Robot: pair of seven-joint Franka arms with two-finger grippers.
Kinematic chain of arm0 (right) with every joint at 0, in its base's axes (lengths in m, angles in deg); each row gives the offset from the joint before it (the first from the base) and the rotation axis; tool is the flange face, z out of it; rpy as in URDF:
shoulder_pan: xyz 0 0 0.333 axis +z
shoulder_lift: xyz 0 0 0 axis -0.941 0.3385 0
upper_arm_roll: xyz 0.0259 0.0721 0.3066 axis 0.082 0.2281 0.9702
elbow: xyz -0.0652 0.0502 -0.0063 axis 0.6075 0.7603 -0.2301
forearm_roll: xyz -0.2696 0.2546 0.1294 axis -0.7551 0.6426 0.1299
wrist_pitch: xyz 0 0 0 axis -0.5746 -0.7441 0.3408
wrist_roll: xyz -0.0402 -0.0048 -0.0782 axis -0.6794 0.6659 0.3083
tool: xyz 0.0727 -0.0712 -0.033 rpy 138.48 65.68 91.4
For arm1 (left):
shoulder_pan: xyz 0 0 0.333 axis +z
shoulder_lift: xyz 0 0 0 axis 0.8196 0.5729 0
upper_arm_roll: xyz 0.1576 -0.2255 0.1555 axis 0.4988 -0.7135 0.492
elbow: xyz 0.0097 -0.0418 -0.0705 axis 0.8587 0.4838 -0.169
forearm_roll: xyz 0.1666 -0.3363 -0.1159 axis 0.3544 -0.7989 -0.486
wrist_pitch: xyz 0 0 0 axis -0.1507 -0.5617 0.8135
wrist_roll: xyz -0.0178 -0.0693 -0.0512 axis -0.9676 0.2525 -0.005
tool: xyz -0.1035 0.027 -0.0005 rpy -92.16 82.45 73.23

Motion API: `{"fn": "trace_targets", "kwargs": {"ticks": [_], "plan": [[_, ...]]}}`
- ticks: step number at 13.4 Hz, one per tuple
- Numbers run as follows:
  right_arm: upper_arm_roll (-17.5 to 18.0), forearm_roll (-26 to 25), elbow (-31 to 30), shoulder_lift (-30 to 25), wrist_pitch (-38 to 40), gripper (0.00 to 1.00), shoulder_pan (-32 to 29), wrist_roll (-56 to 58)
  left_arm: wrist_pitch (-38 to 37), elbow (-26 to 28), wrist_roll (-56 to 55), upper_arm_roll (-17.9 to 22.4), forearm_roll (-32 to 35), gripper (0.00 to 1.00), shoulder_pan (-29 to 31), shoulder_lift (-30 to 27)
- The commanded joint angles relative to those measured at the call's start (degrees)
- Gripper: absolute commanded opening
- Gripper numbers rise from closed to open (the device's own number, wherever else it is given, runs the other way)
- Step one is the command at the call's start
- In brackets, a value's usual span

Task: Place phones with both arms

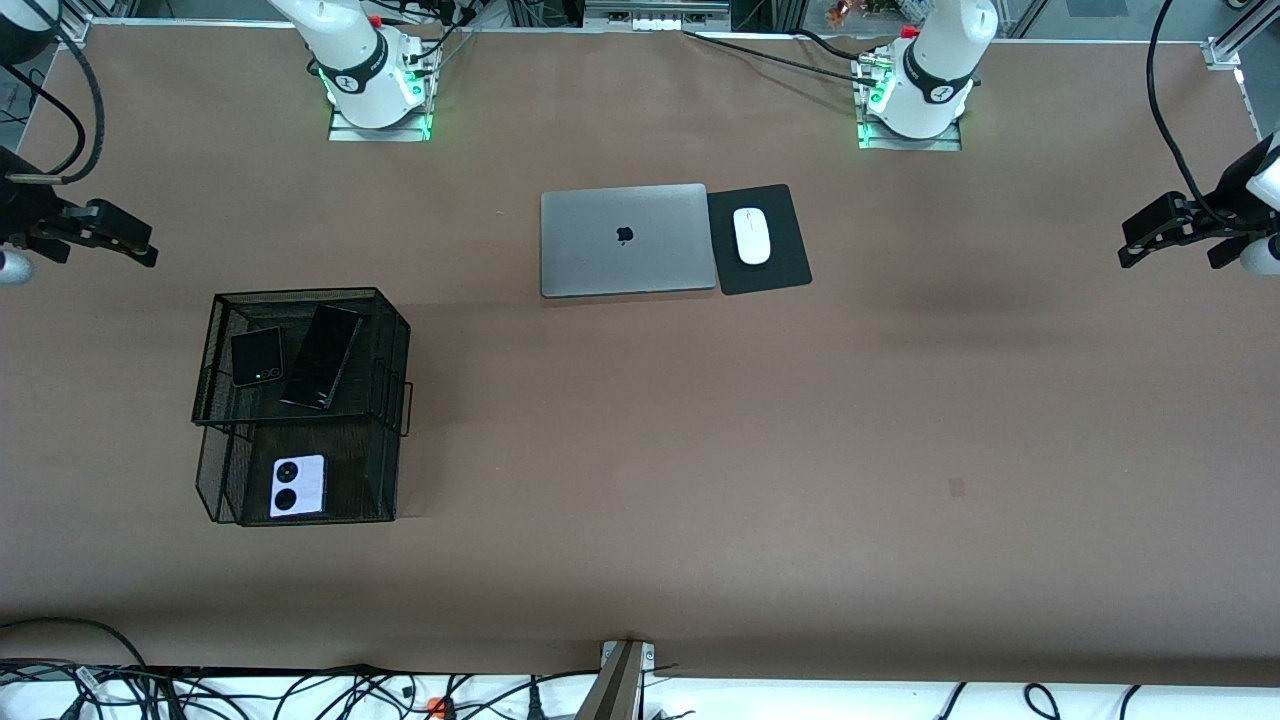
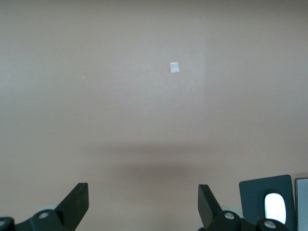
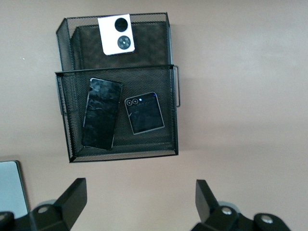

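A brown table seen from a high camera. Lower left of the frame stands a two-tier black wire basket (image 1: 395, 345), toward the right arm's end of the table. Nearest the camera, on its lower tier, lies the lavender-white phone (image 1: 298, 486) with two round black lenses. Above and farther from the camera, on the upper tier, lie the long black phone (image 1: 322, 357) and, beside it, the small black phone (image 1: 257, 356).

Farther up, at the centre of the frame, a closed grey laptop (image 1: 625, 240) sits beside a black mouse pad (image 1: 780, 270) carrying a white mouse (image 1: 752, 236).

At the frame's left edge the right gripper (image 1: 125, 240) hangs in the air over the table edge, well apart from the basket, its fingers spread wide and holding nothing. At the right edge the left gripper (image 1: 1145, 240) hangs likewise, fingers wide apart and empty, well away from all three phones.

The right wrist view alone looks straight down into the basket and shows all three phones clearly, with the right gripper's fingers (image 3: 72, 195) at the bottom of the frame. The left wrist view shows only bare table, a small pale square mark (image 2: 175, 68), the left gripper's fingers at the bottom, and the mouse on its pad beside a strip of the laptop at the lower right corner.
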Motion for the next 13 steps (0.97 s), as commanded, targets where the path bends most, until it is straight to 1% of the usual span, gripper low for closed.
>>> {"fn": "trace_targets", "kwargs": {"ticks": [1, 3, 5, 8, 10, 13], "plan": [[-0.74, -0.37, 0.75, -0.09, 1.96, 1.00, 1.21, -1.26, -0.58, -0.45, 0.07, -0.16, -0.24, 1.00, 0.28, -0.17], [-0.57, -0.11, 0.66, -0.27, 2.49, 1.00, 1.21, -1.17, -0.58, -0.45, 0.07, -0.16, -0.24, 1.00, 0.28, -0.17], [-0.65, 1.55, 0.66, -0.36, 2.67, 1.00, 1.21, -1.17, -0.58, -0.45, 0.07, -0.16, -0.24, 1.00, 0.19, -0.17], [-0.65, 2.09, 0.75, -0.27, 2.76, 1.00, 1.21, -1.18, -0.58, -0.45, 0.07, -0.16, -0.24, 1.00, 0.28, -0.09], [-0.83, 3.49, 0.92, -0.09, 2.93, 1.00, 1.21, -0.91, -0.58, -0.45, 0.07, -0.16, -0.24, 1.00, 0.28, -0.17], [-0.83, 3.50, 0.92, 0.17, 2.14, 1.00, 1.21, -0.56, -0.58, -0.45, 0.07, -0.16, -0.24, 1.00, 0.28, -0.17]]}}
